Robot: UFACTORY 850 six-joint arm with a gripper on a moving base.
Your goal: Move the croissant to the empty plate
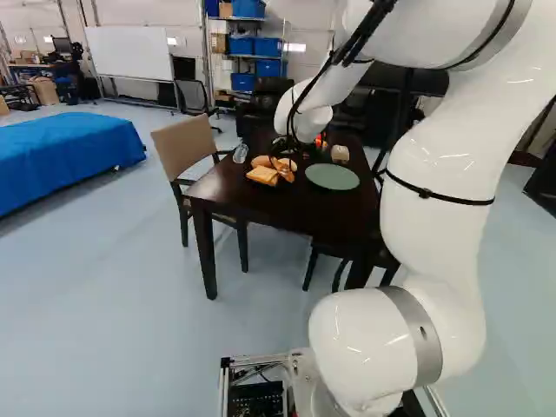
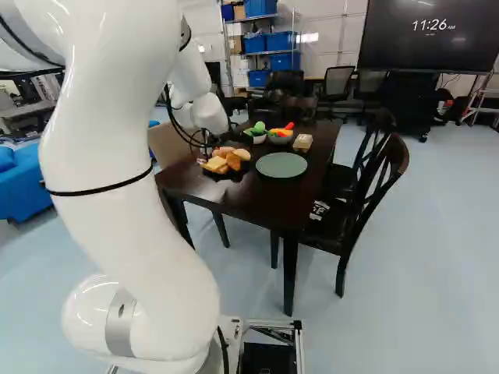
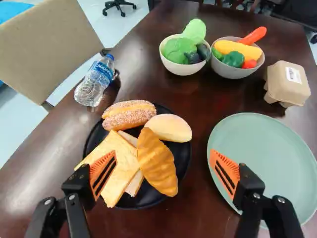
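**Croissant point(image 3: 157, 162) framed by parted jaws, ungripped**

The gripper point(image 3: 164, 171) is spread wide with nothing clamped, presumably so the croissant can be straddled. It is seen ahead, between the jaws, on the black plate point(image 3: 182, 152), crowded against sliced bread point(image 3: 119, 161) and a bun point(image 3: 171, 127), so either could be nudged. The empty green plate point(image 3: 270, 153) is set ahead of one jaw, probably to receive it.

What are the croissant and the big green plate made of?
The golden-brown, ridged croissant looks like soft foam or plastic with a slight sheen; its neat moulded folds hint at a toy, but it might be real bread. The round, pale green plate seems to be smooth, dull plastic, since its colour is very even, though it could be glazed pottery.
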